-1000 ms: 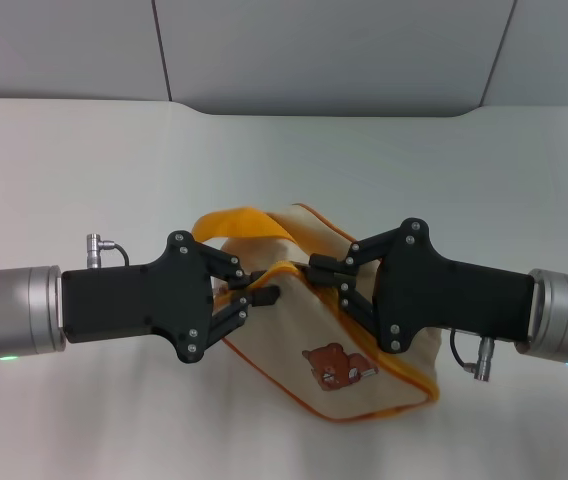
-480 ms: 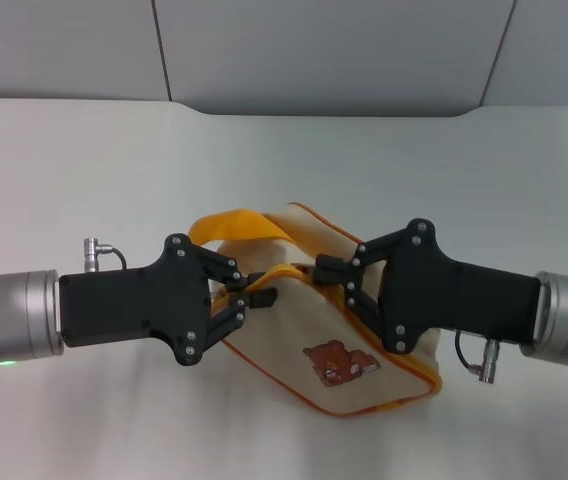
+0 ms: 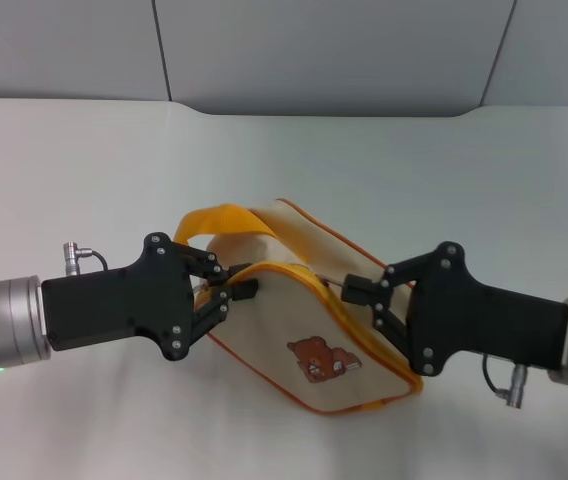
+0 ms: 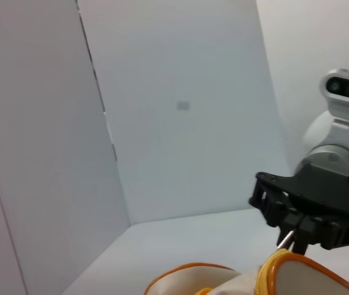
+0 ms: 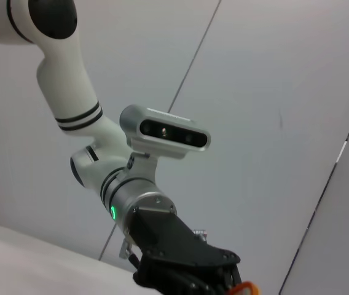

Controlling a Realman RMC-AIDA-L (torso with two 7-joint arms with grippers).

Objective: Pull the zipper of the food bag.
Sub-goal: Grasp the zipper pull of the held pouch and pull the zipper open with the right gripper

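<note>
White table [image 3: 84,170]: food bag [image 3: 304,320] clamped between left pincer [image 3: 236,292] and right pincer [image 3: 359,290]

Soft, even, cool light falls from overhead across the white desk [image 3: 84,170] in the head view, with no glare on it, and only faint, blurred shadows lie under the food bag [image 3: 304,330] and beneath the two dark tools. The black casing of the left tool [image 3: 232,293] and the right tool [image 3: 364,292] stays readable, with small highlights on the screw heads, and that view is sharp from edge to edge. Both wrist views are dimmer and greyer, their walls evenly lit, and the near bag edge in the left wrist view looks slightly soft.
</note>
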